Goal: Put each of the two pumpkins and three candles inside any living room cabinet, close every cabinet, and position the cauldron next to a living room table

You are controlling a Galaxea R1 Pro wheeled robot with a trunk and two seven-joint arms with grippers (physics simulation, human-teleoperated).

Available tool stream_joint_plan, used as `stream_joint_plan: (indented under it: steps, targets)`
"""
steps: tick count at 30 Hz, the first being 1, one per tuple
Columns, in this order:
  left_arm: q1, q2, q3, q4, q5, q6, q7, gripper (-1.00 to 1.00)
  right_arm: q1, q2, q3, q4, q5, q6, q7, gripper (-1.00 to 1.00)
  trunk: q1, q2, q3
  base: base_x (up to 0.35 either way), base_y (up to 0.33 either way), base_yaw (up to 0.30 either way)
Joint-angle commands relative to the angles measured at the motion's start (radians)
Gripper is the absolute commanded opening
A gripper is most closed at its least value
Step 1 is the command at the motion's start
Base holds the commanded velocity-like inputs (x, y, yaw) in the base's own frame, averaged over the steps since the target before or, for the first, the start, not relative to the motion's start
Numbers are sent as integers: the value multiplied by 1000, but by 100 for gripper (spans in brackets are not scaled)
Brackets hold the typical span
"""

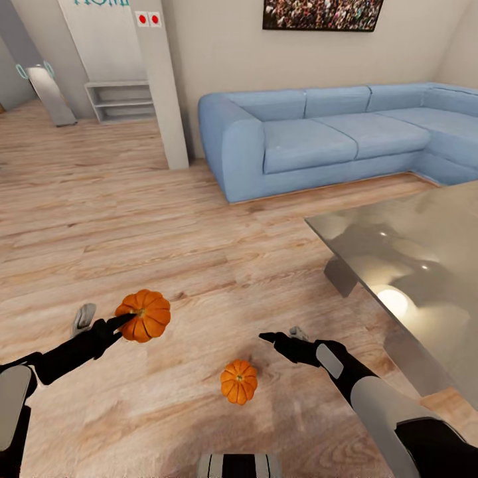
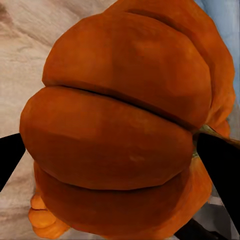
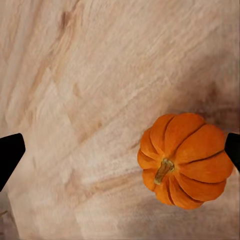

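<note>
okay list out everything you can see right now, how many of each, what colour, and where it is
held pumpkin: one, orange, clamped in the left gripper above the floor
floor pumpkin: one, orange, on the floor between the arms
table: one, glossy grey, at the right
sofa: one, light blue, against the far wall
picture: one, dark and speckled, on the wall above the sofa
shelf unit: one, pale grey, far left by the pillar
pillar: one, off-white, two red squares near its top
floor: light wood planks
left gripper: black, shut on the held pumpkin
right gripper: black, open, above the floor pumpkin
</note>
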Motion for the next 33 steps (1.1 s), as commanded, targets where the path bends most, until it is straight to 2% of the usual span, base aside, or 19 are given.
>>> stream_joint_plan:
  steps: [1,6,9,11,24,28,29,31,32,33]
  targets:
    - [-8,-3,-7,6,20,0,21,-100,-1,-2,-1,-1,-1,2,-4,100,0,0,-4,0,0,0]
    - [21,-26,-35,9,47,0,51,-100,0,-8,-7,-60,-1,3,-10,100,3,-1,-23,0,0,0]
    - [44,-34,-40,-6,91,0,55,-100,1,-33,-9,-80,-3,4,-10,100,4,-2,-35,0,0,0]
    - [51,-36,-41,-10,106,0,57,-100,1,-45,-9,-84,-4,5,-9,100,5,-3,-43,0,0,0]
    - [55,-36,-45,-9,116,0,59,-100,1,-52,-8,-87,-4,3,-8,100,11,-6,-93,0,0,0]
    - [50,-35,-68,-12,115,0,70,-100,1,-52,-8,-87,-4,1,-7,100,12,-7,-108,0,0,0]
    - [39,-32,-76,-18,118,0,98,-100,1,-51,-8,-87,-3,0,-7,100,13,-7,-112,0,0,0]
    - [-18,-33,-95,-27,129,0,207,-100,1,-52,-8,-87,-3,-2,-6,100,14,-7,-120,0,0,0]
    - [-34,-34,-106,-25,133,0,238,-100,1,-52,-8,-88,-3,-2,-6,100,14,-8,-124,0,0,0]
    - [-66,-36,-138,-19,145,0,299,-100,1,-53,-8,-92,-3,-1,-5,100,15,-8,-128,0,0,0]
